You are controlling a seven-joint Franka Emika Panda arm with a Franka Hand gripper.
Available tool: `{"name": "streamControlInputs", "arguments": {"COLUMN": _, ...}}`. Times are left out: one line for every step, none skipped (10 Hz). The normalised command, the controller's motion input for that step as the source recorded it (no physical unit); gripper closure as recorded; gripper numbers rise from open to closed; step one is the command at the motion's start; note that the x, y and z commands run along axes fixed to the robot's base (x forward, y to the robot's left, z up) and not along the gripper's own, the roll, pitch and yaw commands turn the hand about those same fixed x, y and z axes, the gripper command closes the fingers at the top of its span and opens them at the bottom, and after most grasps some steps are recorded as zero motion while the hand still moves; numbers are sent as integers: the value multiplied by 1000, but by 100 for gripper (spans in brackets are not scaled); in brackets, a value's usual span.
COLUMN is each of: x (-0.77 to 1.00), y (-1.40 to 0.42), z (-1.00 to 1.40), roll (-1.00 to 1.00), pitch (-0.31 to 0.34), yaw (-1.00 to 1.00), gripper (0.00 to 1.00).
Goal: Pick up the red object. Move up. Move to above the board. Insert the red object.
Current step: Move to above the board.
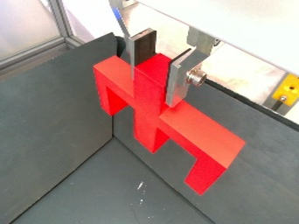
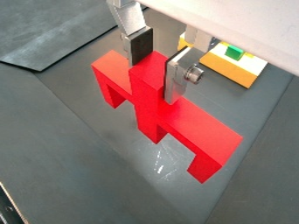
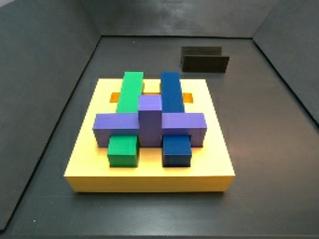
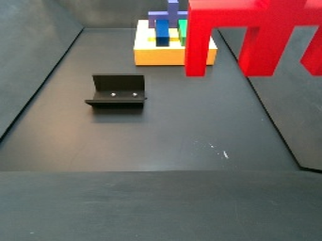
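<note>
In both wrist views my gripper is shut on the red object. The silver fingers clamp its central upright post, and its bar and two short legs spread below them. In a side view the red object hangs in the air, well clear of the floor and close to the camera; the gripper is cut off above it. The yellow board lies on the floor some way off, carrying green, blue and purple blocks. A corner of the board shows beyond the fingers.
The dark fixture stands on the floor apart from the board. Dark walls enclose the workspace on the sides.
</note>
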Motion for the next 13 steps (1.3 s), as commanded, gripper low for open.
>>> {"name": "streamControlInputs", "arguments": {"x": 198, "y": -1400, "z": 127, "roll": -105, "pitch": 96, "yaw": 46, "gripper": 100}}
{"name": "streamControlInputs", "arguments": {"x": 196, "y": -1400, "z": 120, "roll": -63, "pitch": 78, "yaw": 46, "gripper": 100}}
{"name": "streamControlInputs", "arguments": {"x": 188, "y": -1400, "z": 121, "roll": -21, "pitch": 38, "yaw": 29, "gripper": 100}}
{"name": "streamControlInputs", "arguments": {"x": 184, "y": -1400, "z": 120, "roll": -47, "pitch": 0, "yaw": 18, "gripper": 100}}
{"name": "streamControlInputs", "arguments": {"x": 186, "y": -1400, "z": 122, "roll": -30, "pitch": 13, "yaw": 14, "gripper": 100}}
{"name": "streamControlInputs", "arguments": {"x": 189, "y": -1400, "z": 124, "roll": -1, "pitch": 30, "yaw": 13, "gripper": 100}}
{"name": "streamControlInputs", "arguments": {"x": 188, "y": -1400, "z": 128, "roll": -15, "pitch": 23, "yaw": 10, "gripper": 100}}
{"name": "streamControlInputs", "arguments": {"x": 189, "y": -1400, "z": 134, "roll": -10, "pitch": 33, "yaw": 10, "gripper": 100}}
{"name": "streamControlInputs", "arguments": {"x": 193, "y": -1400, "z": 140, "roll": -11, "pitch": 48, "yaw": 8, "gripper": 100}}
{"name": "streamControlInputs", "arguments": {"x": 205, "y": -1400, "z": 142, "roll": -3, "pitch": 78, "yaw": 8, "gripper": 100}}
{"name": "streamControlInputs", "arguments": {"x": 223, "y": -1400, "z": 144, "roll": 0, "pitch": 102, "yaw": 7, "gripper": 100}}
{"name": "streamControlInputs", "arguments": {"x": 247, "y": -1400, "z": 146, "roll": 8, "pitch": 127, "yaw": 10, "gripper": 100}}
{"name": "streamControlInputs", "arguments": {"x": 271, "y": -1400, "z": 157, "roll": -9, "pitch": 150, "yaw": 5, "gripper": 100}}
